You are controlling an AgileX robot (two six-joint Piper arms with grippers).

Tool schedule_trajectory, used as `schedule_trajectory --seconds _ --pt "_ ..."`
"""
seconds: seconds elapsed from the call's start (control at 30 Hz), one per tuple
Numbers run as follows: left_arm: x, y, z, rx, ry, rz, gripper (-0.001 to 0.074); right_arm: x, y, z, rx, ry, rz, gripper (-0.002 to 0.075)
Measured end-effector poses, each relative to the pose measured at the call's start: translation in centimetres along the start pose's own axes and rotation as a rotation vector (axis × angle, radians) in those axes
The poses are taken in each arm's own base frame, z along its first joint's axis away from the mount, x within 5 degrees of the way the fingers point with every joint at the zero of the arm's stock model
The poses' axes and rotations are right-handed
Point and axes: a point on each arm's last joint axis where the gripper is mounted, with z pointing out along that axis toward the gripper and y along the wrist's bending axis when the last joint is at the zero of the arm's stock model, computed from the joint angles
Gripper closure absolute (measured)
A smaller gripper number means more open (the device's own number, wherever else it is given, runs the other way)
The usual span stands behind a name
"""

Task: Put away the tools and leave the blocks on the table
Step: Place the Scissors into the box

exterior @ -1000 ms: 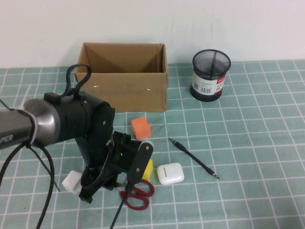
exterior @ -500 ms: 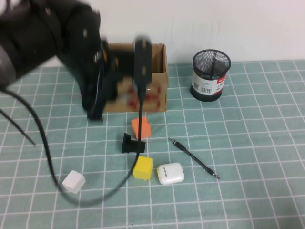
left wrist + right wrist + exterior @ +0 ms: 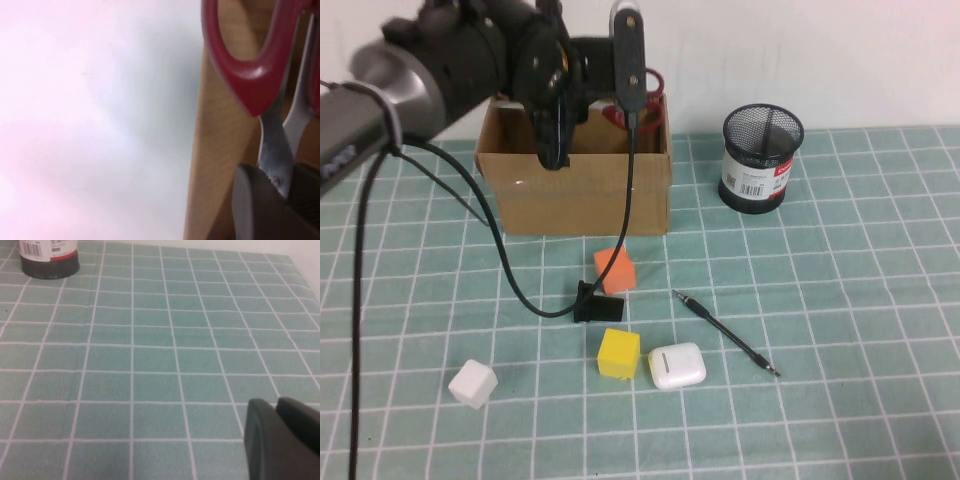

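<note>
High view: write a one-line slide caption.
Left gripper holds red-handled scissors over the open cardboard box; three cube blocks and thin black rod lie on the teal grid cloth; right gripper unseen here.

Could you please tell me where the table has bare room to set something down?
Bare cloth lies right of the pen and before the mesh cup, where the right gripper hovers. Crowded: middle, around blocks and earbud case. Left gripper holds scissors over the box.
</note>
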Motion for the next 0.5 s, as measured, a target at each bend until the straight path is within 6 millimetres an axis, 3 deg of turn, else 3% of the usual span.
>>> schedule_trajectory --seconds 0.2,0.5 --pt "0.5 -1.1 3.2 0.025 0.020 0.017 0.0649 0.0 0.0 0.0 0.000 0.000 0.000 0.0733" --pt "0.5 -1.0 3.3 0.014 0.024 0.032 0.0649 0.0 0.0 0.0 0.000 0.000 0.000 0.0733"
